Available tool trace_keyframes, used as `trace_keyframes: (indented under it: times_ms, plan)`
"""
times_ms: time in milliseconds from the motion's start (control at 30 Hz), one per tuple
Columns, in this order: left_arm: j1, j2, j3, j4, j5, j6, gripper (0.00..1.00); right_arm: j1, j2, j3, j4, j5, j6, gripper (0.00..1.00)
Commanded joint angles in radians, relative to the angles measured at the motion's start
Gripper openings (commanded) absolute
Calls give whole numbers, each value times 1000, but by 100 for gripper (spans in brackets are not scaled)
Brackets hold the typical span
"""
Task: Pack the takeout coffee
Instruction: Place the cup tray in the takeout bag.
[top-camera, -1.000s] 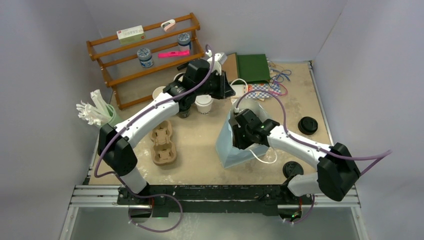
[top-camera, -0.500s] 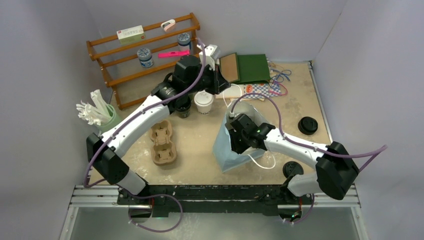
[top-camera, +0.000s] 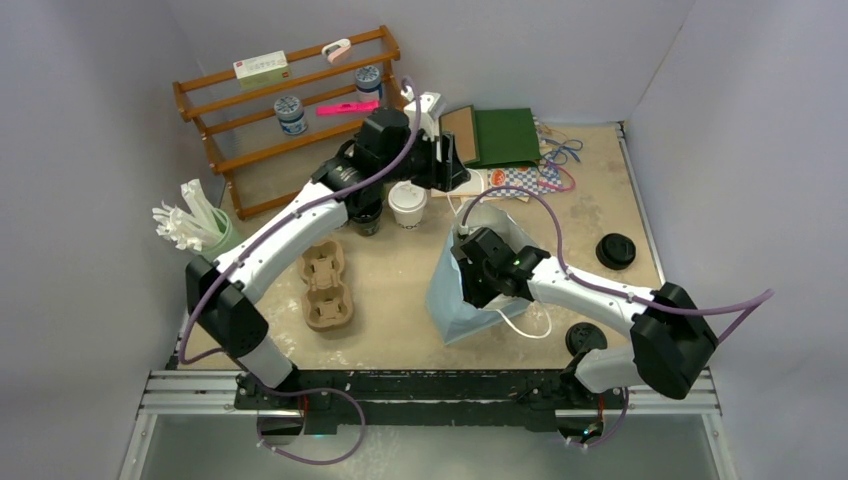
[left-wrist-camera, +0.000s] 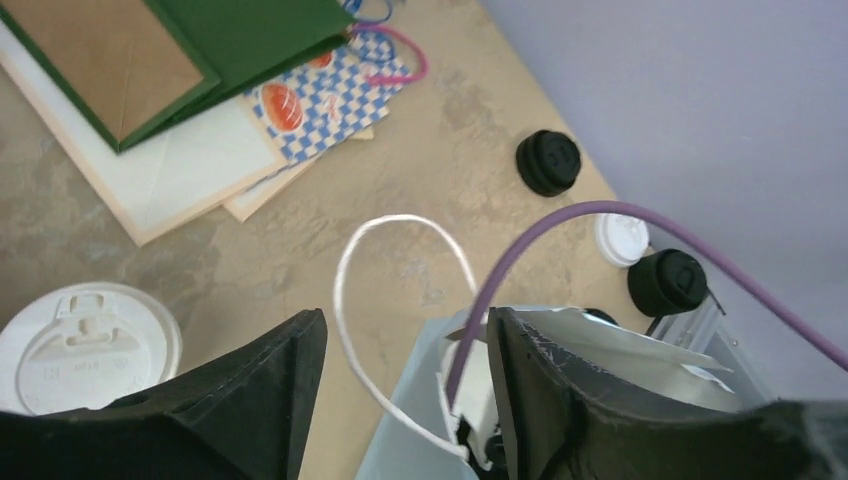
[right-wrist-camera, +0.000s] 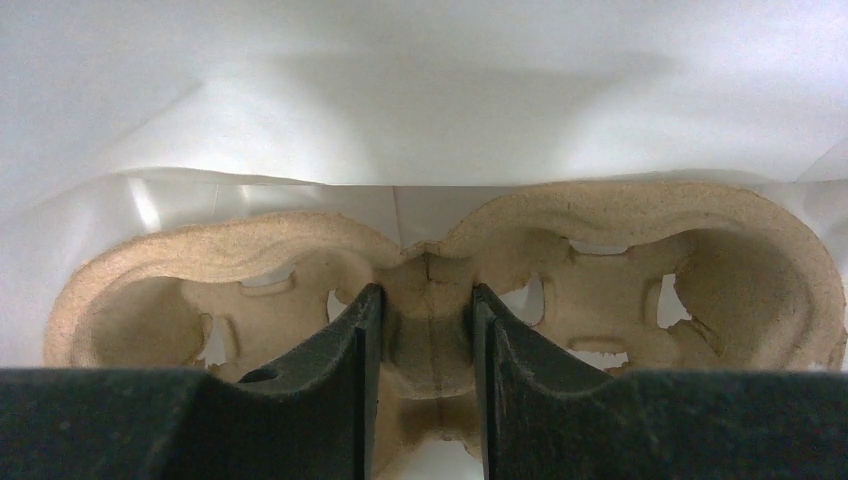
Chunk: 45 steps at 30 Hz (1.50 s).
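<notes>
Your pale blue bag (top-camera: 450, 310) sits open on the desk (top-camera: 400, 300). Inside it, a brown pulp carrier (right-wrist-camera: 620, 250) lies against the white lining with both visible wells empty. Your right end effector (right-wrist-camera: 425, 300) is down in the bag, clenched on that carrier's centre ridge. A second carrier (top-camera: 325, 285), also empty, sits on the desk left of the bag.

The white cup (top-camera: 408, 203), lid on, stands on the desk behind the bag, outside it. The black cup (top-camera: 367, 224) is just to its left. Your left end effector (left-wrist-camera: 405, 320) hangs released over the bag's looped handle (left-wrist-camera: 340, 285), holding nothing.

The desk is mottled tan, closed in by pale lilac walls. A wooden rack (top-camera: 250, 152) stands at the back left and a green folder (top-camera: 505, 135) lies flat at the back. One black lid (top-camera: 615, 250) lies right of the bag, and another lid (top-camera: 585, 338) is near the right arm's base.

From overhead, the bag hides the right fingers. Your left arm covers most of the black cup, so you cannot make out its lid.
</notes>
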<state>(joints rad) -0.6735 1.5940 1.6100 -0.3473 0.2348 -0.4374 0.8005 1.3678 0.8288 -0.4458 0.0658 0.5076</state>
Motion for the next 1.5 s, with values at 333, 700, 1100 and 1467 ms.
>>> trace_keyframes:
  times_ms: [333,700,1100,1467]
  plan:
    - [31,166,78,-29,103,-2,29,9,27,-13,-20,-36,21,14]
    - [31,43,113,4,6,112,0,20,36,-44,3,-50,53,14]
    - [31,-55,51,27,104,72,0,48,136,-51,54,-32,67,15]
    - [31,-95,68,-38,78,88,0,47,214,-117,148,-64,97,16]
